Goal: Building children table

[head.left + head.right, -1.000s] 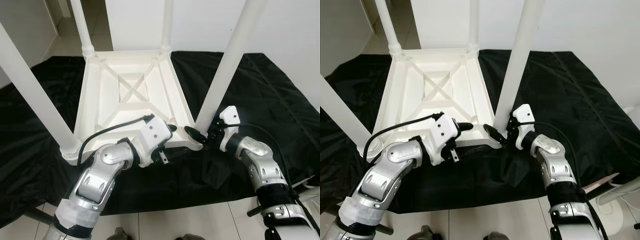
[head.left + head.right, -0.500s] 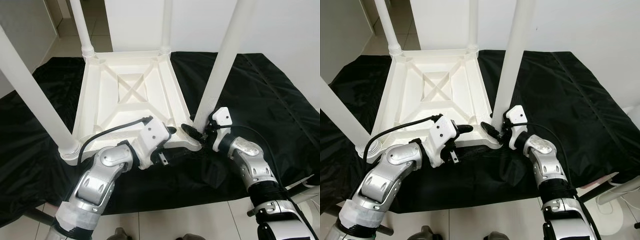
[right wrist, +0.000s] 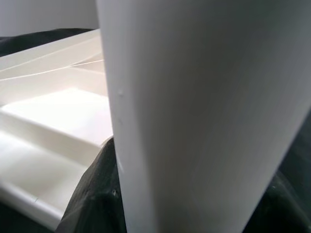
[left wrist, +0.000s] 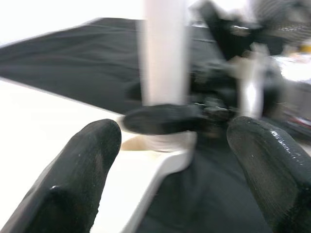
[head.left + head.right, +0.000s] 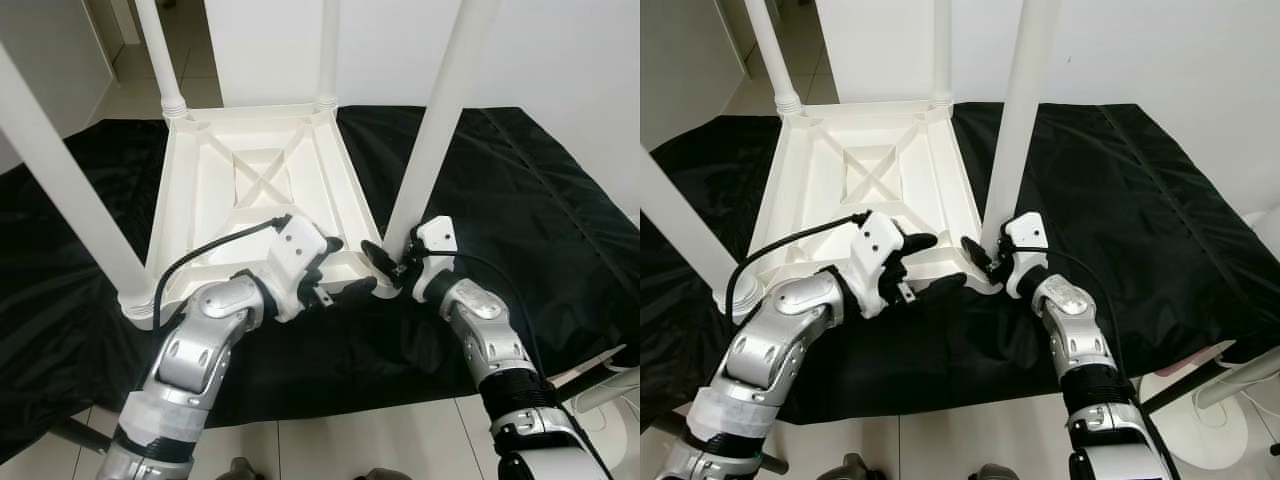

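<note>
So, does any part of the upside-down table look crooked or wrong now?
No, no leg does. The near right leg stands about upright, and the two far legs stand nearly straight. The right gripper holds its base, and the left gripper, fingers open, is at the same corner.

Both silver arms bent inward, wrists nearly meeting. Left gripper jaws spread wide; right gripper jaws clamped around something white.
</note>
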### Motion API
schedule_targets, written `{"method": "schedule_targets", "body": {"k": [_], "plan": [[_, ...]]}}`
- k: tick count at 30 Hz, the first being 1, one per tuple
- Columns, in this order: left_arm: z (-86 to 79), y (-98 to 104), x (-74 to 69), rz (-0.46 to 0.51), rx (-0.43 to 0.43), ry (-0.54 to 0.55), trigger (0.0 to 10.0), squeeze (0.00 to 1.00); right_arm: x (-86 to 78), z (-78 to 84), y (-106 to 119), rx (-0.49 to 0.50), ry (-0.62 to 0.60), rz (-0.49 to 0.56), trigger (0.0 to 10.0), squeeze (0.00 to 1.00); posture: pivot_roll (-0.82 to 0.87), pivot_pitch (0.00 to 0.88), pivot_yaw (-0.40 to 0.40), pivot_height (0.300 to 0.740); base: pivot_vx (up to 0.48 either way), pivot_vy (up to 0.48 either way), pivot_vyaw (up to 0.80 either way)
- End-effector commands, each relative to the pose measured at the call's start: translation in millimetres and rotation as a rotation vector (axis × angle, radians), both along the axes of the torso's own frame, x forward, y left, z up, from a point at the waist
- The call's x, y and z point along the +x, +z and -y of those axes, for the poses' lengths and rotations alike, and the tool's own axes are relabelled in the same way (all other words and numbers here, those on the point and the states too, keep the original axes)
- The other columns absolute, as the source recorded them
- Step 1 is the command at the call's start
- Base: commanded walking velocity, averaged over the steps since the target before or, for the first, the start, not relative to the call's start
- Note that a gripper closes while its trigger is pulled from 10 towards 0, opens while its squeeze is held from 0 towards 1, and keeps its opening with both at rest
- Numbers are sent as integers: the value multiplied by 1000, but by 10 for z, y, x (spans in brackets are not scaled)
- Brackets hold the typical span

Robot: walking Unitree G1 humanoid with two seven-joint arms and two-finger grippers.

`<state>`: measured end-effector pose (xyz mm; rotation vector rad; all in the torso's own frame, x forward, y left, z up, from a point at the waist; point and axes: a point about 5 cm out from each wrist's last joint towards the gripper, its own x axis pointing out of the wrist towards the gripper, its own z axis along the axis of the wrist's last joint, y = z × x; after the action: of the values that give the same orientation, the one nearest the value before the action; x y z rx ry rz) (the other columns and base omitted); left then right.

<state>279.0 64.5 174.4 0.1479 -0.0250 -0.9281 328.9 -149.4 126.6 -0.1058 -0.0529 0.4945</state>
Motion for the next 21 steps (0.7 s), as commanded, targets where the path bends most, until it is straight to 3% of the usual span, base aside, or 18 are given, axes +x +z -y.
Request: {"method": "schedule_targets", "body": {"k": [1, 4, 7, 14, 21], "plan": [[-33, -30, 56, -4, 28, 55, 10000, 0, 22, 105, 22, 7, -137, 0, 10000, 0, -111, 0, 47, 740, 0, 0, 0], [-32, -41, 85, 7, 53, 76, 10000, 0, -7, 60, 34, 39, -198, 6, 10000, 0, -108, 0, 40, 740, 0, 0, 0], [-53, -46, 132, 5, 47, 117, 10000, 0, -70, -17, 1, 120, -338, -21, 10000, 0, -107, 0, 34, 740, 0, 0, 0], [-43, -49, 211, 20, 47, 195, 10000, 0, -205, -117, -79, 137, -663, -29, 10000, 0, -109, 0, 29, 740, 0, 0, 0], [-24, -30, 233, 36, 34, 219, 10000, 0, -250, -190, -62, 133, -682, -34, 10000, 0, -111, 0, 24, 740, 0, 0, 0]]}}
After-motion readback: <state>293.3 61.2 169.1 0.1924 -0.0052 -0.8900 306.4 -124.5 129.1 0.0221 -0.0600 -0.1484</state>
